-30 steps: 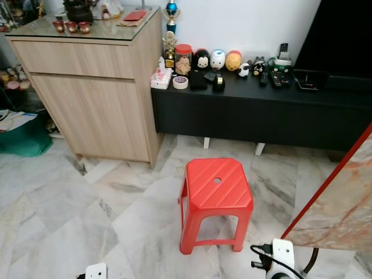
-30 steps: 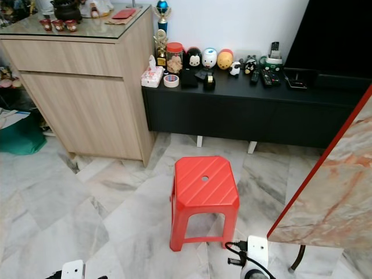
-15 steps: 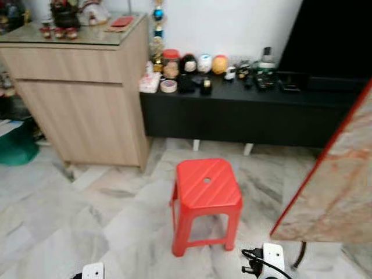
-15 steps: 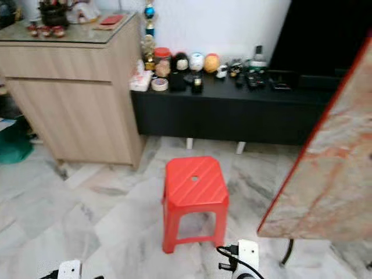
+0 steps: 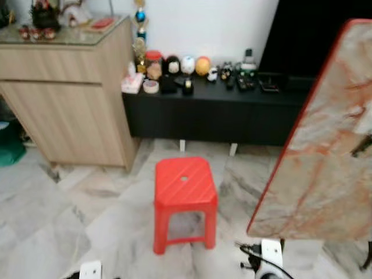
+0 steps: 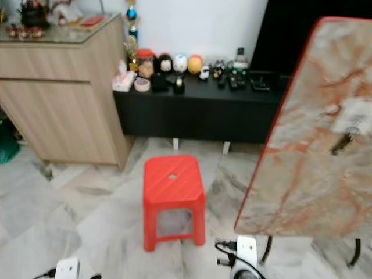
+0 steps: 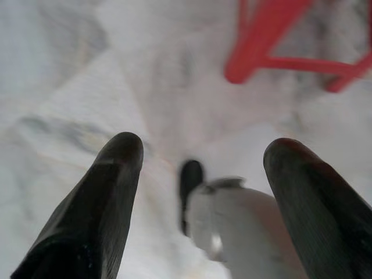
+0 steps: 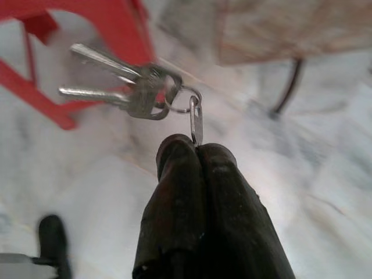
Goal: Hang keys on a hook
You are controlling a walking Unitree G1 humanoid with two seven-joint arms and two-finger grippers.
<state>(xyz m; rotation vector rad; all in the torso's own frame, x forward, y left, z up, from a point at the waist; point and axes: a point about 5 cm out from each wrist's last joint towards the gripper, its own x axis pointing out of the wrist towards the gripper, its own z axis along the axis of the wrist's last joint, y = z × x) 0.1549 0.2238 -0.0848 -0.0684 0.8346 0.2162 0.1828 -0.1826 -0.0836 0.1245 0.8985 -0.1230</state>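
A bunch of silver keys [image 8: 125,87] dangles from a ring [image 8: 185,99] in the right wrist view. My right gripper [image 8: 196,146] is shut on the small metal tab of that ring, low above the floor beside the red stool. A marble-patterned board [image 6: 314,151] with a red edge stands at the right. On it a small dark hook-like piece [image 6: 343,140] sits below a white patch [image 6: 356,109]. My left gripper [image 7: 203,160] hangs open over the floor with nothing between its fingers [image 7: 113,174].
A red plastic stool [image 5: 183,189] stands in the middle of the marble floor. Behind it runs a low black bench [image 5: 215,110] crowded with figurines and remotes. A wooden cabinet [image 5: 64,110] is at the left. The board rests on thin black legs [image 6: 266,247].
The whole picture has slid left as the camera turned right, so much more of the marble board and its dark piece is now in sight. Stool, bench and cabinet have stayed put.
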